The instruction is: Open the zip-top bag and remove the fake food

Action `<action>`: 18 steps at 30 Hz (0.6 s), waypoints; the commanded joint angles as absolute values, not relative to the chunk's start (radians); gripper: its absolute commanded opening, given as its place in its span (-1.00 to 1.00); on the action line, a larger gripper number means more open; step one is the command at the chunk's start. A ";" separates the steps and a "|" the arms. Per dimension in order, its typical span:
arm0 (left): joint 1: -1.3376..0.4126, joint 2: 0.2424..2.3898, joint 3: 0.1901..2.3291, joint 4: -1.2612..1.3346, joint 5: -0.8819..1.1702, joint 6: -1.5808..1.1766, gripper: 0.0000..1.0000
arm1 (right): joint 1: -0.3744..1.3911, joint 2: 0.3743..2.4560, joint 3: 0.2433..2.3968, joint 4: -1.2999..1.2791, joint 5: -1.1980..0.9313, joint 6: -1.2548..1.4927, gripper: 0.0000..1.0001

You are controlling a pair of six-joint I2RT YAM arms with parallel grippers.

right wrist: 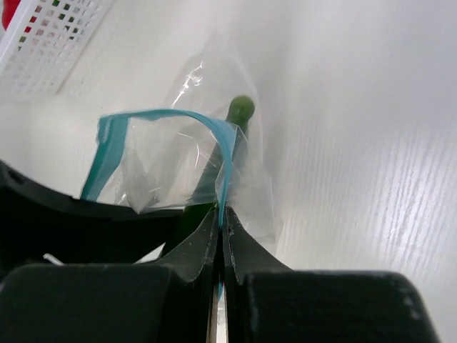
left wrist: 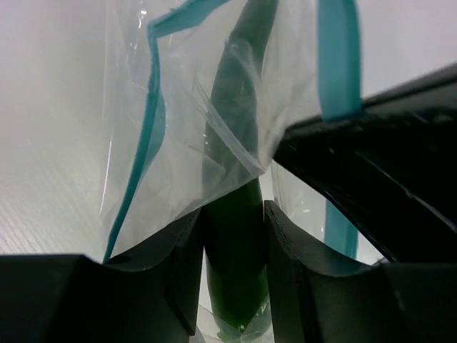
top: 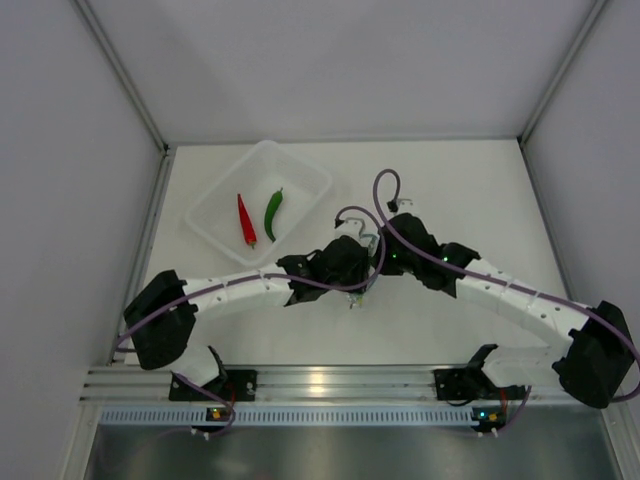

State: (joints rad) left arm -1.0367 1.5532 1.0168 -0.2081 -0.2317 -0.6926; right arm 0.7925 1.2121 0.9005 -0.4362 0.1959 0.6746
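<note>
The zip-top bag [right wrist: 164, 164] is clear with a teal zip strip [right wrist: 227, 153] and hangs between my two grippers at the table's middle [top: 360, 292]. One green cucumber [left wrist: 239, 121] is in it, its tip showing in the right wrist view [right wrist: 241, 108]. My left gripper [left wrist: 234, 209] is shut on this cucumber's lower part, with bag plastic around it. My right gripper [right wrist: 220, 214] is shut on the teal zip strip. In the top view the left gripper [top: 352, 268] and right gripper [top: 385, 245] almost touch. A red chili [top: 245, 222] and a green chili [top: 273, 212] lie in the basket.
The white basket with holes in its sides stands at the back left of the table, and its corner shows in the right wrist view [right wrist: 43, 43]. The right gripper's finger [left wrist: 378, 164] crosses the left wrist view at the right. Grey walls enclose the table.
</note>
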 commanded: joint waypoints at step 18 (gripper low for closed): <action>-1.058 1.474 0.946 -0.144 -0.084 -0.663 -1.00 | 0.735 1.204 0.986 -0.423 0.411 0.548 -1.00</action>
State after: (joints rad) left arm -1.0454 1.4876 0.9581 -0.1486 -0.1566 -0.6796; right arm 0.7631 1.2140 0.9199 -0.4641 0.3031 0.5938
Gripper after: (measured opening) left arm 0.410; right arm 0.007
